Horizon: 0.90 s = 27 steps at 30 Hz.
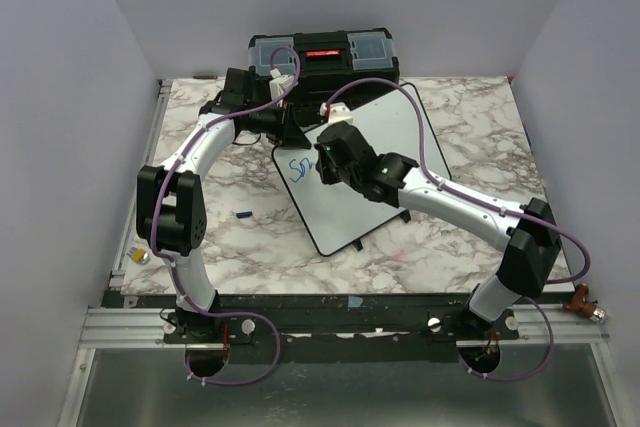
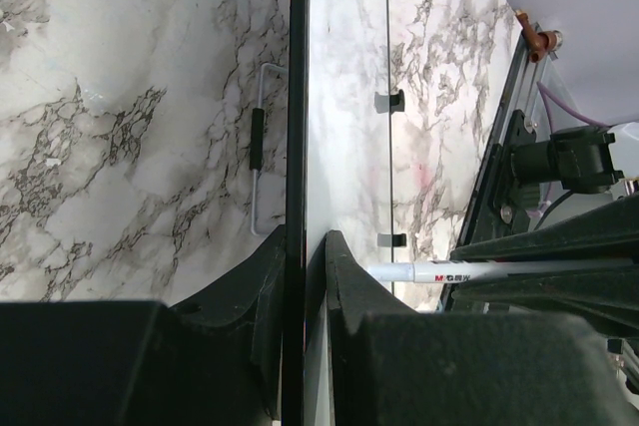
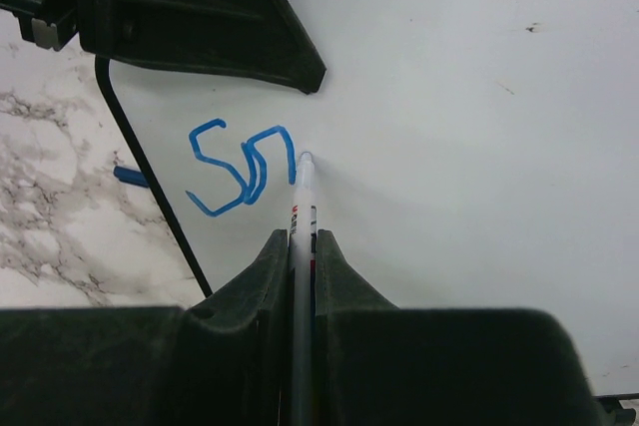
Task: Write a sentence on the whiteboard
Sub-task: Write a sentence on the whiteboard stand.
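Observation:
The whiteboard point(image 1: 400, 142) lies slanted on the marble table, in front of the toolbox. My left gripper point(image 1: 283, 130) is shut on its black rim near the far left corner. In the left wrist view the gripper point(image 2: 307, 236) has one finger on each side of the board's edge point(image 2: 297, 97). My right gripper point(image 3: 302, 238) is shut on a white marker point(image 3: 305, 192), whose tip touches the whiteboard point(image 3: 469, 127). The sentence point(image 3: 240, 172) is only a few blue strokes, roughly "Sn", just left of the tip. From above, the blue strokes point(image 1: 297, 168) sit beside my right gripper point(image 1: 322, 162).
A black toolbox point(image 1: 325, 55) stands behind the board at the table's far edge. A small blue cap point(image 1: 243, 213) lies on the marble left of the board. A wire stand point(image 2: 258, 147) shows behind the board. Purple cables loop over both arms.

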{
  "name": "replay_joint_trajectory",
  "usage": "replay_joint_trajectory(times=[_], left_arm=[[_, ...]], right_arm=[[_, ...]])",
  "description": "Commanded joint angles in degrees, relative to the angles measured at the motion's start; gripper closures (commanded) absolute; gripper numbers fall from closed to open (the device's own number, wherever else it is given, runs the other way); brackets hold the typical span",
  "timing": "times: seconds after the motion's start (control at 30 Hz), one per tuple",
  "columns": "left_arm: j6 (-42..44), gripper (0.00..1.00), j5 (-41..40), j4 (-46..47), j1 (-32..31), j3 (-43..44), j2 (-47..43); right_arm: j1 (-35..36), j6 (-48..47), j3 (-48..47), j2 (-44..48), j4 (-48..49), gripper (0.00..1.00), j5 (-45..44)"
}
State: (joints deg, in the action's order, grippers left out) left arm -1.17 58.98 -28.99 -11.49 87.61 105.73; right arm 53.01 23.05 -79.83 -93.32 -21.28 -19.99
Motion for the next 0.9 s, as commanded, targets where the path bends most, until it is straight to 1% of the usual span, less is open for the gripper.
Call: replay_joint_trajectory(times=[0.0,0.47,0.87], left_arm=[[4.8,1.0,-2.3,4.5,-0.4,-0.4,-2.1],[4.9,1.0,-2.3,4.4,-0.5,-0.4,-2.2],[4.8,1.0,-2.6,4.4,-0.4,-0.5,-2.3]], right_arm=[[-0.4,-0.9,-3.0,-2.2,-1.8,0.99,-4.5],[-1.2,-1.7,-4.0,-3.3,-1.0,0.99,-5.4],[-1.2,1.2,4.0,1.1,-1.6,0.99,-0.5]])
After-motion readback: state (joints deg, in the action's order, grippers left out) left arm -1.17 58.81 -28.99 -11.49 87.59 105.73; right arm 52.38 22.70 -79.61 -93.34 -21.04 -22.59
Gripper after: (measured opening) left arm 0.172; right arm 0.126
